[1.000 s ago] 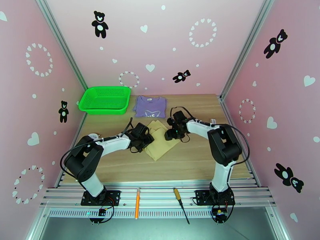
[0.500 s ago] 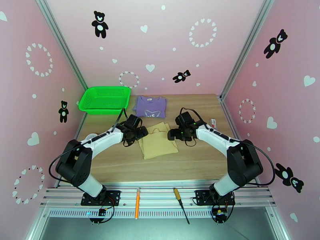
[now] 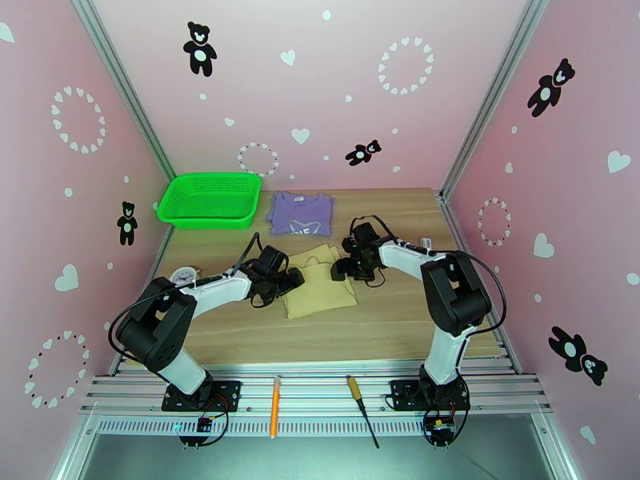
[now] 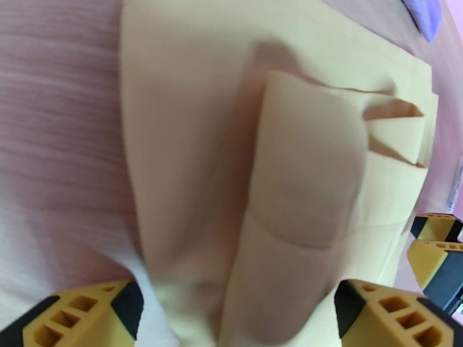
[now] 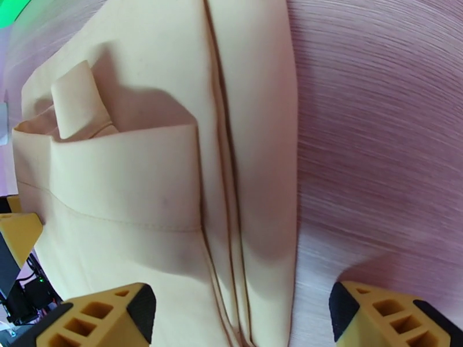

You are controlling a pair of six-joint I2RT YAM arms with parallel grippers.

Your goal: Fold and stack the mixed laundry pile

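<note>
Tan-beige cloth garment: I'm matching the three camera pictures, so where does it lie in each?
Top external: tan-beige cloth garment lies mid-table, just below the lavender-purple printed shirt.
Left wrist: garment spans the centre, top to bottom.
Right wrist: garment covers left and centre.
Shared landmark: wooden table, bare at left in left wrist view, at right in right wrist view.

Both arms reach forward and inward with elbows bent, wrists held low. Left hand points right and right hand points left, facing each other, near together. Fingers on each stand wide apart.
</note>
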